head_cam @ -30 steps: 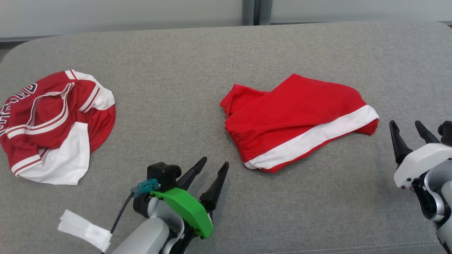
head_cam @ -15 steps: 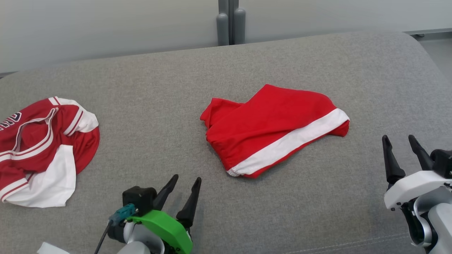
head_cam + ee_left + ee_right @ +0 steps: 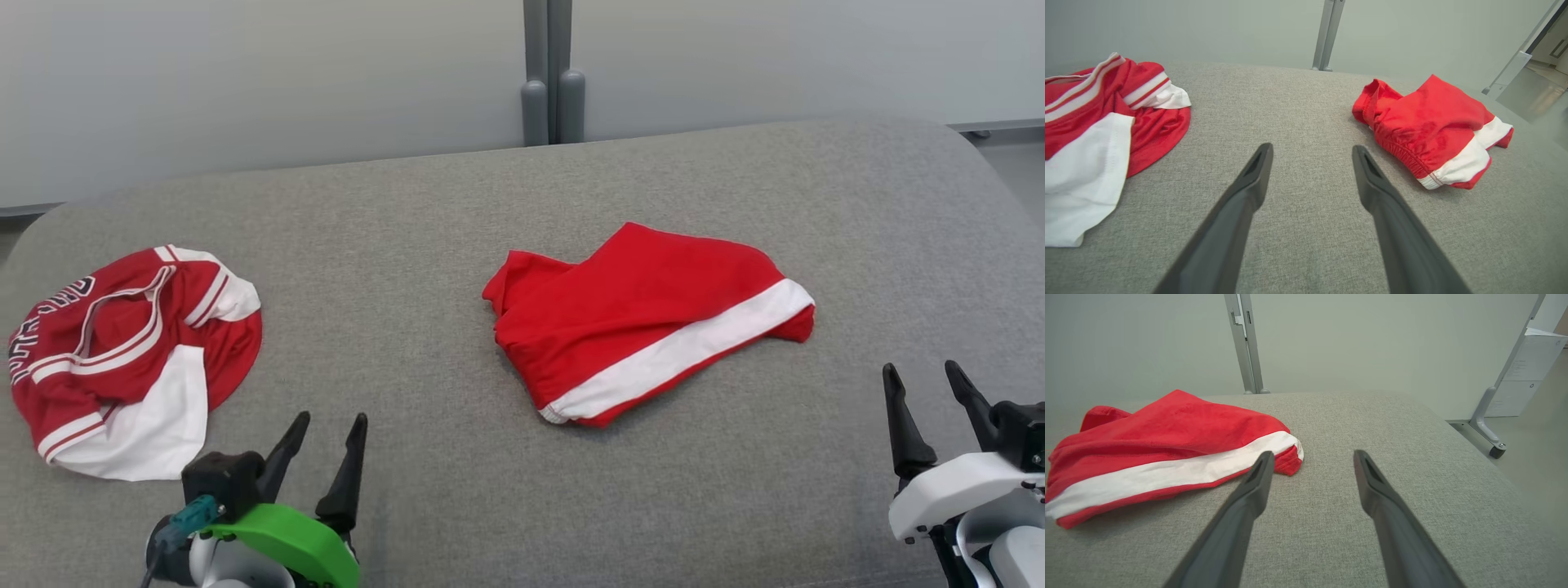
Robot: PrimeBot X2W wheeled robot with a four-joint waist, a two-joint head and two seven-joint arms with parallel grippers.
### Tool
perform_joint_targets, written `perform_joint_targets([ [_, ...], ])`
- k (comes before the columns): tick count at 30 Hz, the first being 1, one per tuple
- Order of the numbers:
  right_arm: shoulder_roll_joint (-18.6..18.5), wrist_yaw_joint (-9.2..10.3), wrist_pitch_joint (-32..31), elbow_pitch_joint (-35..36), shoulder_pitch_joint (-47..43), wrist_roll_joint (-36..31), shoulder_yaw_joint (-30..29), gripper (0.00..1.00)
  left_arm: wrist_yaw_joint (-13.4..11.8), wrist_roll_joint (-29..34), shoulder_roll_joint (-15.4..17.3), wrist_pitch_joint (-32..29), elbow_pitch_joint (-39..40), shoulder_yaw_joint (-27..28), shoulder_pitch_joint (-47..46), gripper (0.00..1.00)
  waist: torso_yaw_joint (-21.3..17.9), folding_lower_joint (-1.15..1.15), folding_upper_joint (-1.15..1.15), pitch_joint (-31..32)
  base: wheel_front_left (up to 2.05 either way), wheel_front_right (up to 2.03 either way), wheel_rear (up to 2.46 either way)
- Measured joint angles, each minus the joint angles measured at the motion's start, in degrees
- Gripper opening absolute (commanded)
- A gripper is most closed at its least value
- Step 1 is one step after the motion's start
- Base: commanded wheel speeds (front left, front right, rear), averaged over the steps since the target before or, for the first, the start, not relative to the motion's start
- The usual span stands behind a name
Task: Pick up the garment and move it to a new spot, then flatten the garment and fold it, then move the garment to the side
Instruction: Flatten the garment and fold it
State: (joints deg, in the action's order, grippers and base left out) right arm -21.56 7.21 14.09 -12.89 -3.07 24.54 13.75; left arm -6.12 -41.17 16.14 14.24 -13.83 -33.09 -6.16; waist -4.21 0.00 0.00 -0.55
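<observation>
1. Hovering at near left over the grey cushion [image 3: 424, 212]: left gripper [image 3: 331, 418], fingers spread wide, empty.
2. Right gripper [image 3: 920, 370]: near right, fingers wide apart, empty.
3. Red shorts [image 3: 637, 318], white stripe: folded, mid-cushion, farther off between both grippers, touching neither.
4. Red jersey [image 3: 122, 351]: crumpled, left edge, apart from the left gripper.

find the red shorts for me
In the head view the red shorts lie right of centre on the grey cushion, nearer the right gripper.
</observation>
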Motion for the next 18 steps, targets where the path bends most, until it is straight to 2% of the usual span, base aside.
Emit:
perform_joint_targets([
  [5,0.1,0.0,0.0,2.1,-0.2,-1.0,0.4,1.0,-0.5,0.7,1.1,0.0,2.0,3.6,1.1,1.0,2.4,0.0,0.0,0.2,0.0,0.0,0.0],
  [18,1.4,0.0,0.1,5.1,-1.0,-4.0,0.2,1.0,-0.5,2.3,1.4,0.0,5.6,8.0,3.6,1.0,9.7,0.0,0.0,-0.4,0.0,0.0,0.0],
])
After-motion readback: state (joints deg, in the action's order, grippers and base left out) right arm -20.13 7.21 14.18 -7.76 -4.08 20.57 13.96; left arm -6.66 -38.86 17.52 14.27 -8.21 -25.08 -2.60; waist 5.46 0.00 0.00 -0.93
